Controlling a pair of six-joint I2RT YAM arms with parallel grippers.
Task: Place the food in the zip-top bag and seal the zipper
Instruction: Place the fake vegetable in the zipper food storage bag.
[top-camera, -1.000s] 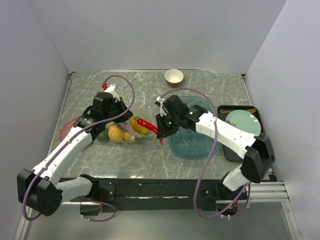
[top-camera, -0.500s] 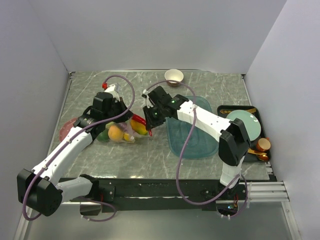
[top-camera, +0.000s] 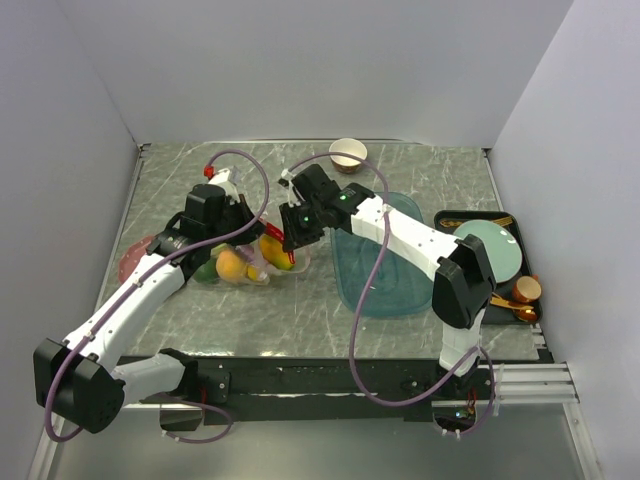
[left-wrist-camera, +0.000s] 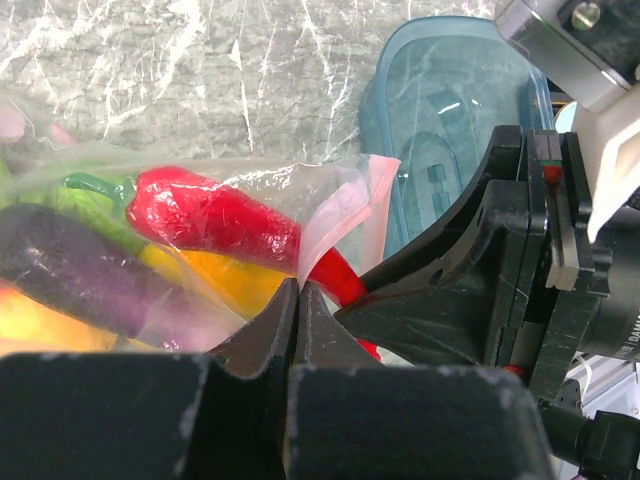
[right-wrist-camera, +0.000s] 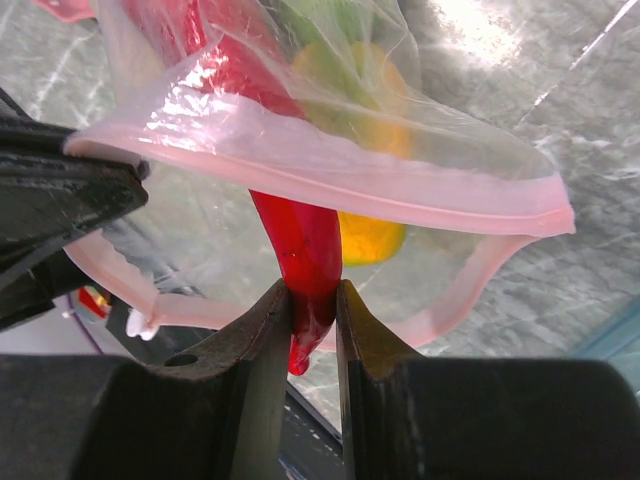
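The clear zip-top bag (top-camera: 245, 265) lies at centre left with several toy foods inside, among them a purple eggplant (left-wrist-camera: 70, 265) and a yellow lemon (right-wrist-camera: 370, 240). My left gripper (left-wrist-camera: 298, 290) is shut on the bag's pink zipper (left-wrist-camera: 335, 210) and holds the mouth up and open; it also shows in the top view (top-camera: 248, 228). My right gripper (right-wrist-camera: 314, 300) is shut on the tip of the red chili (right-wrist-camera: 305, 240). Most of the chili (left-wrist-camera: 215, 215) is through the zipper (right-wrist-camera: 400, 185) and inside the bag (right-wrist-camera: 300, 80). The right gripper (top-camera: 291, 240) sits at the bag's mouth.
A teal oval tray (top-camera: 385, 270) lies right of the bag. A cream-and-brown bowl (top-camera: 347, 153) stands at the back. A black tray (top-camera: 478, 302) with a teal plate (top-camera: 487, 245) is at the far right. A pink disc (top-camera: 133, 257) lies left of the bag.
My right gripper has moved left from over the teal tray to the bag's mouth, pushing the red chili into the bag. My left gripper has kept its hold on the zipper.
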